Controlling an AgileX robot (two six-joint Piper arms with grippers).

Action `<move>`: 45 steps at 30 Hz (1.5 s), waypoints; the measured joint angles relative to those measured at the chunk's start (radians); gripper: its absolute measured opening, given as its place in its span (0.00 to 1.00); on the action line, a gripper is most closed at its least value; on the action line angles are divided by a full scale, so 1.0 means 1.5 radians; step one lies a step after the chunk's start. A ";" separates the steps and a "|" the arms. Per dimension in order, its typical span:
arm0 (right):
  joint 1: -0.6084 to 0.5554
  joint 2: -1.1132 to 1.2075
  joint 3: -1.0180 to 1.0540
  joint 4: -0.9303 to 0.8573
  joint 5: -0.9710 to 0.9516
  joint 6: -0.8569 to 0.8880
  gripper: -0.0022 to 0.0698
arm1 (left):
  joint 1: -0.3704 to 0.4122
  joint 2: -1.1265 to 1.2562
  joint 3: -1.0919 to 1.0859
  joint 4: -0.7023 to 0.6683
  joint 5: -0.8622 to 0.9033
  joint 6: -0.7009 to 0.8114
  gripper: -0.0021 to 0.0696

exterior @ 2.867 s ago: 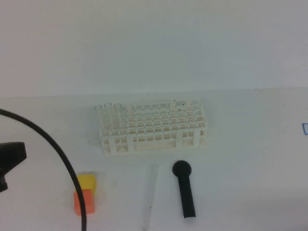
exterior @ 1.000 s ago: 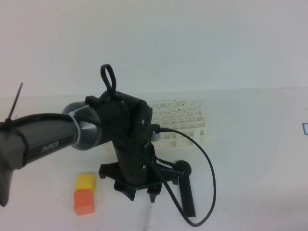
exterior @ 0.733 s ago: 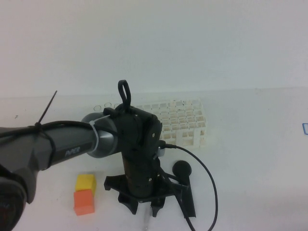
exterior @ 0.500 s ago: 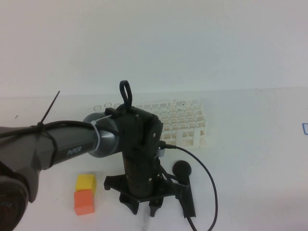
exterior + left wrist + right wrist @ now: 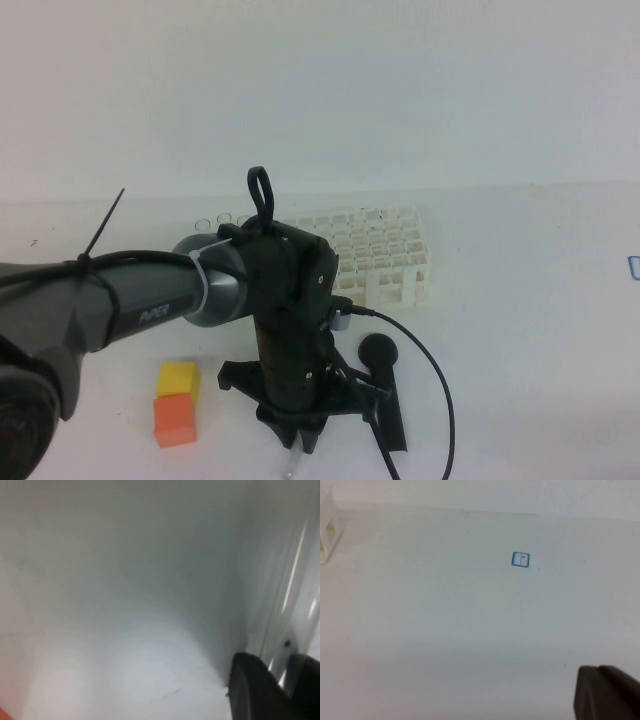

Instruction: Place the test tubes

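Left end effector (image 5: 300, 442) clamps test tube (image 5: 292, 462) low over table (image 5: 520, 330) — right end effector (image 5: 607, 692) hangs above it, grip unclear.

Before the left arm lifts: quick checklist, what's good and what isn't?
1. Left claw shut on the test tube: ok, the tube's end pokes out below it.
2. Tube off the table: not ok, not yet lifted.
3. Free cells in the rack: ok, many are open.
4. Black tool clear of the claw: cannot tell, it lies right beside it.
5. Blocks clear: ok, apart on the robot's left.
6. Right claw out of the way: ok, absent from the high view, over white table.
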 joint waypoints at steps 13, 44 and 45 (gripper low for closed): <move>0.000 0.000 0.000 0.000 0.000 0.000 0.03 | 0.000 -0.060 0.004 -0.004 -0.090 0.156 0.03; 0.000 0.000 0.000 -0.015 -0.005 -0.006 0.03 | -0.043 -0.563 0.452 -0.427 -0.667 0.599 0.18; 0.000 0.000 0.000 -0.013 -0.007 -0.006 0.03 | -0.052 -0.573 0.468 -0.424 -0.668 0.602 0.18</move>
